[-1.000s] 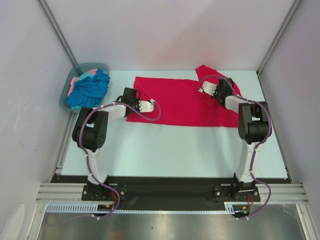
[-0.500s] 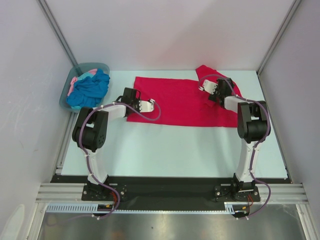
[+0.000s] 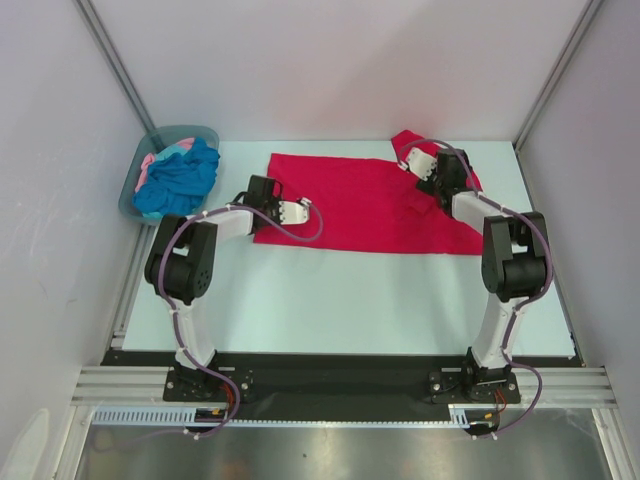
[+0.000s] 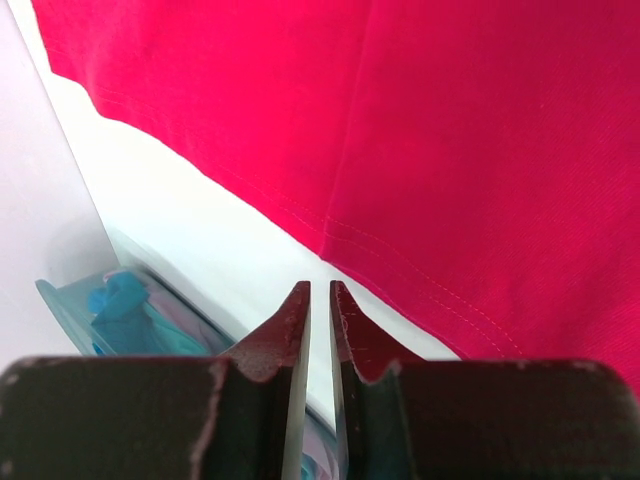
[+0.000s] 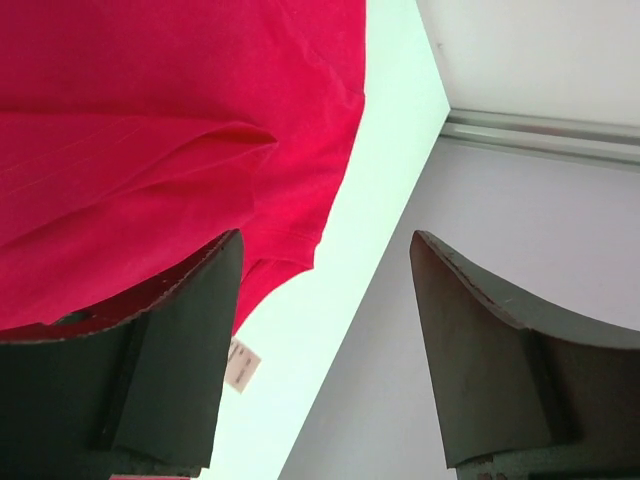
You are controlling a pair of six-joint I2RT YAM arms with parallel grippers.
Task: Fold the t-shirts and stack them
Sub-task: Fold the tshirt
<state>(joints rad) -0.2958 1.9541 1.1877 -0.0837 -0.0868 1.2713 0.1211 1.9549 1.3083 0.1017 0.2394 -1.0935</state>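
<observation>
Status: large crimson-red cloth t-shirt (image 3: 360, 205) is laid out flat across the far half of the pale table (image 3: 350, 300), long side running left to right. No finished fold is seen on it. Only its far right end is bunched up, and a raised crease is shown there in the right wrist view.

Turquoise-blue cloth t-shirt (image 3: 185, 175) and pale pink cloth t-shirt (image 3: 148, 163) are crumpled together in the grey-teal plastic tub (image 3: 190, 130) at the far left corner, turquoise mostly on top. Both are well apart from the grippers.

Left gripper (image 3: 297, 211) is placed at the near-left hem of the red shirt. Jaws are almost closed, with only a thin slit left, and no cloth is seen pinched. In the wrist view the tips are seen over bare table just short of the hem.

Right gripper (image 3: 415, 162) is positioned above the bunched right end. Jaws are spread wide and nothing is held.

Progress is judged early: no shirt folded, no stack started. The step in hand is judged to be squaring up the red shirt ahead of the first fold. Remaining work: red shirt to be folded, then the other two to be taken from the tub, spread, folded and stacked.
</observation>
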